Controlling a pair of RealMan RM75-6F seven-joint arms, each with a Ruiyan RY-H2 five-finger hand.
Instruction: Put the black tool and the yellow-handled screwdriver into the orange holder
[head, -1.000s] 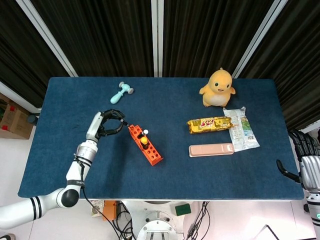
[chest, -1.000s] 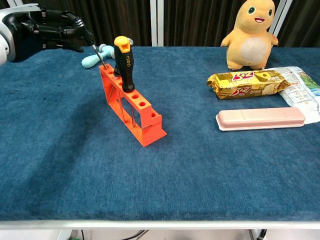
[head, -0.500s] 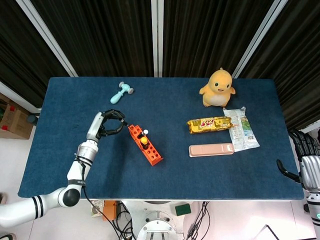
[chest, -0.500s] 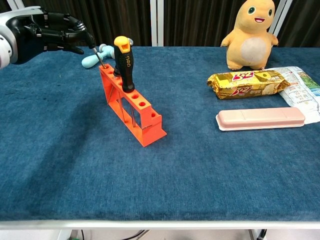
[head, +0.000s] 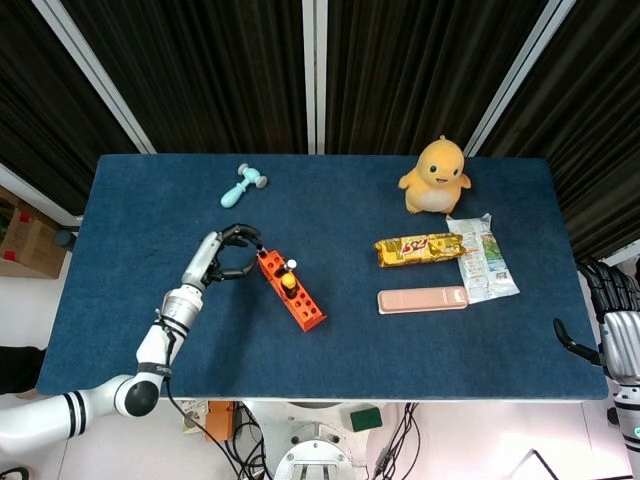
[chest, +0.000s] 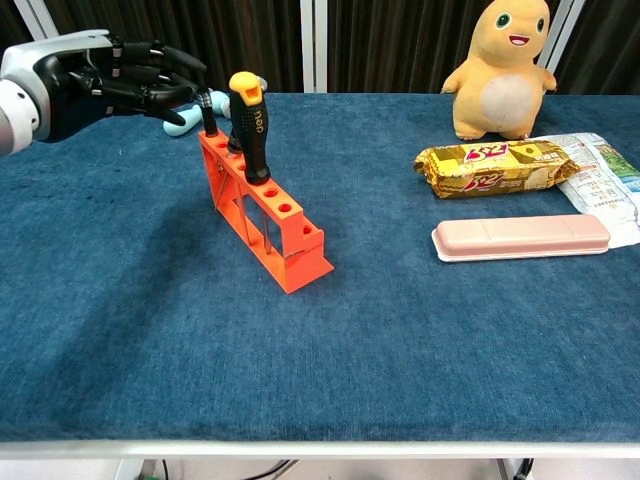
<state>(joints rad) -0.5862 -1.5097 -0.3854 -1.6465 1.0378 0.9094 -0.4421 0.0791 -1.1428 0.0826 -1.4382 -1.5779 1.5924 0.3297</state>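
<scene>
**Left hand at the far end of the orange holder, black tool between its fingertips**

The left hand (chest: 105, 82) reaches in from the left edge of the chest view, palm turned toward the holder, forearm running back and down to the table's near-left corner in the head view (head: 215, 262). Its fingers are extended and loosely spread, the tips opening around the black tool (chest: 209, 108), a slim dark piece that stands nearly upright with its lower end at the first hole of the orange holder (chest: 262, 207). Whether the tool is seated in that hole cannot be told.

The holder sits left of centre on the blue table (chest: 400, 330). Its long axis runs diagonally, from the far-left end by the hand toward the near-right. The yellow-handled screwdriver (chest: 247, 122) stands upright in a hole just beside the black tool, yellow cap uppermost, black grip below.

Behind the hand lies a pale blue toy hammer (head: 243, 185). Further right are a yellow snack packet (chest: 495, 166), a pink case (chest: 520, 237) nearer the front edge, a crumpled wrapper (chest: 605, 175), and an orange plush toy (chest: 500, 70) at the back.

The right hand (head: 615, 320) hangs off the table's right edge; its finger state cannot be told.
</scene>
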